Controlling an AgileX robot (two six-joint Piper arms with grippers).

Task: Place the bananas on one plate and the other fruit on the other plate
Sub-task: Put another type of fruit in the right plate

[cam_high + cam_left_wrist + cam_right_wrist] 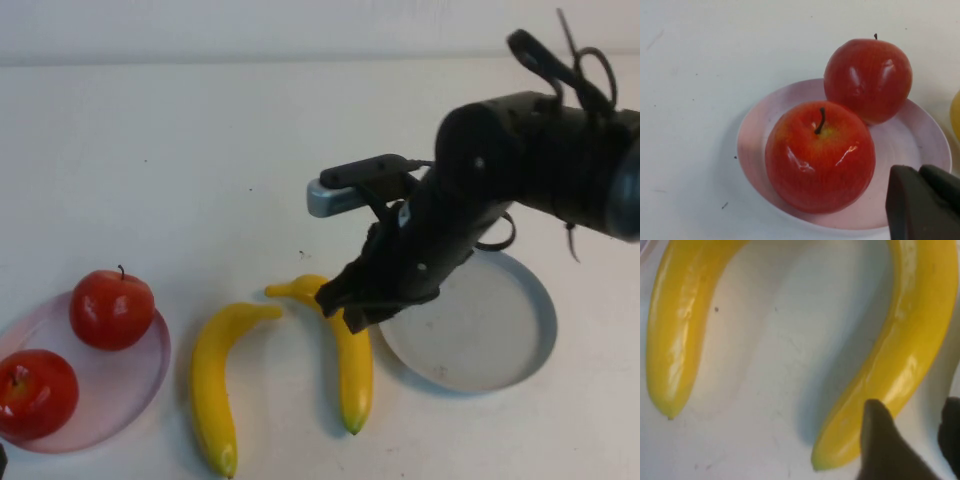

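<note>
Two glossy yellow curved plastic bananas [215,385] lay on the table — the right gripper [352,305] hovered open over one; left gripper [920,202], jaws shut, near the pale pink plate [760,130].

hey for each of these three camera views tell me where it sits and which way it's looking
High view: raised on the robot's side, angled down at table; right arm, right claw over a banana.
Left wrist view: above pink plate, apples; left claw tip.
Right wrist view: down at both bananas; claw fingers.
Shared: bananas, high and right wrist.
</note>
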